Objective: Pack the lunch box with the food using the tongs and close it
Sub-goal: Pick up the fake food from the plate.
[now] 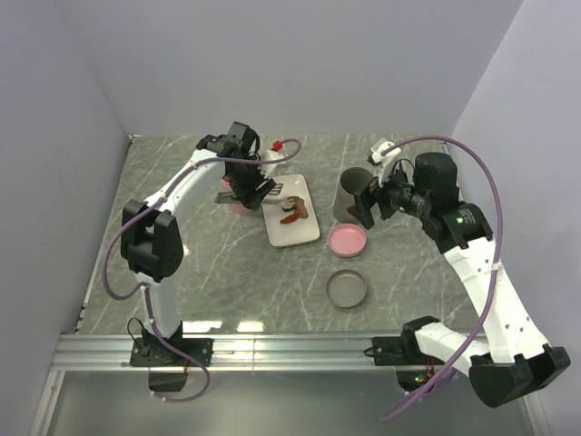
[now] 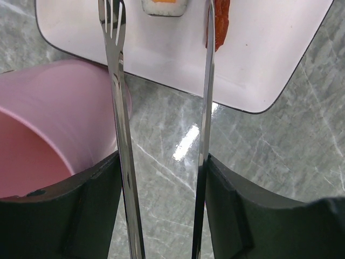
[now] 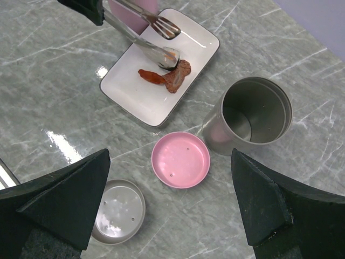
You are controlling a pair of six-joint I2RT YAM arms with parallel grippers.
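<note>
Picking is in hand: the left tool (image 2: 164, 216) grips the tongs (image 2: 121, 135), tips apart over the sushi piece (image 3: 161, 80) on the plate (image 3: 135, 100), at ten o'clock from the pink lid (image 1: 348, 240); squeezing seems next, and the right tool (image 3: 170, 208) hangs wide open.

The plate (image 1: 292, 234) lies mid-surface. Its far end is blocked from above by the tongs (image 2: 123, 140), which the left end effector (image 1: 257, 193) grips. A pink cup (image 1: 232, 207) crowds the plate's far-left corner. To the right, the can (image 1: 349, 193), pink lid (image 1: 348, 240) and grey lid (image 1: 347, 288) stand in a far-to-near line with narrow gaps. The right end effector (image 1: 367, 207) hangs wide-jawed beside the can. The surface (image 1: 227, 282) near-left of the plate is bare.
</note>
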